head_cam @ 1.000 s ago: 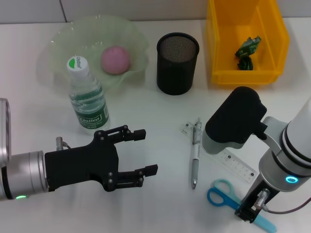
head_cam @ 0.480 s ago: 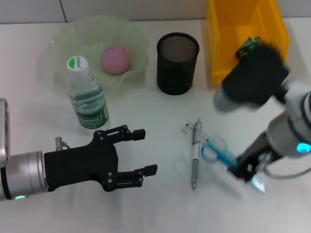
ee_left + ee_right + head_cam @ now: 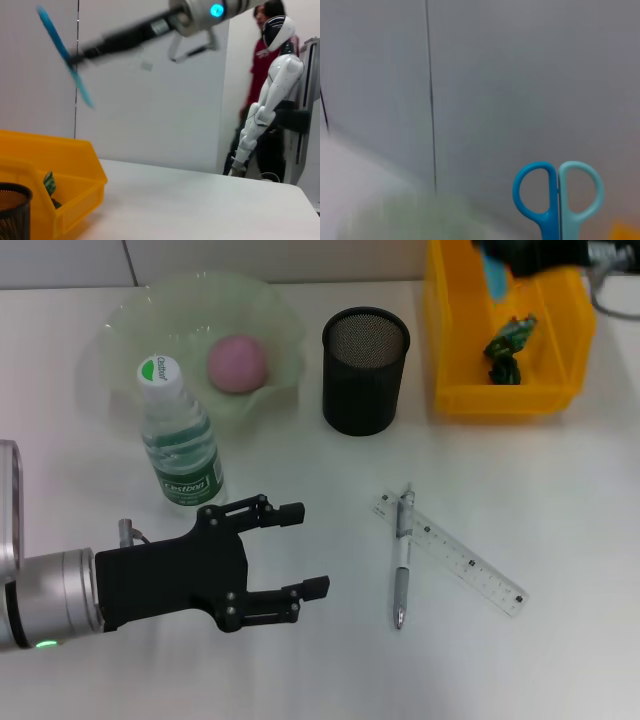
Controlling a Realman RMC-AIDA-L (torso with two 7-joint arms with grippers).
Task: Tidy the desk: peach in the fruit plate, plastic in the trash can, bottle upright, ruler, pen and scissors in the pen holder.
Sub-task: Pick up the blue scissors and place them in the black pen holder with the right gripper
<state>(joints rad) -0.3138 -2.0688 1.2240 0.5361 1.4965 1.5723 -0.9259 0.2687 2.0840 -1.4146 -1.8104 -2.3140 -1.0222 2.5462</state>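
Observation:
My right gripper (image 3: pixel 82 52) is shut on the blue scissors (image 3: pixel 64 54) and holds them high in the air, blades down, over the far right of the desk above the yellow bin (image 3: pixel 505 390). The scissors' handles also show in the right wrist view (image 3: pixel 558 199). The black mesh pen holder (image 3: pixel 365 370) stands empty to the left of the bin. A pen (image 3: pixel 402 558) and a clear ruler (image 3: pixel 452 553) lie crossed on the desk in front of it. My left gripper (image 3: pixel 303 550) is open and empty, low at the front left.
The pink peach (image 3: pixel 237 362) lies in the green fruit plate (image 3: pixel 120 340) at the back left. The water bottle (image 3: pixel 180 440) stands upright in front of the plate. Crumpled green plastic (image 3: pixel 508 345) lies in the yellow bin.
My right arm has lifted the scissors off the front right of the desk and swung them up and back over the yellow bin. The left gripper has barely moved.

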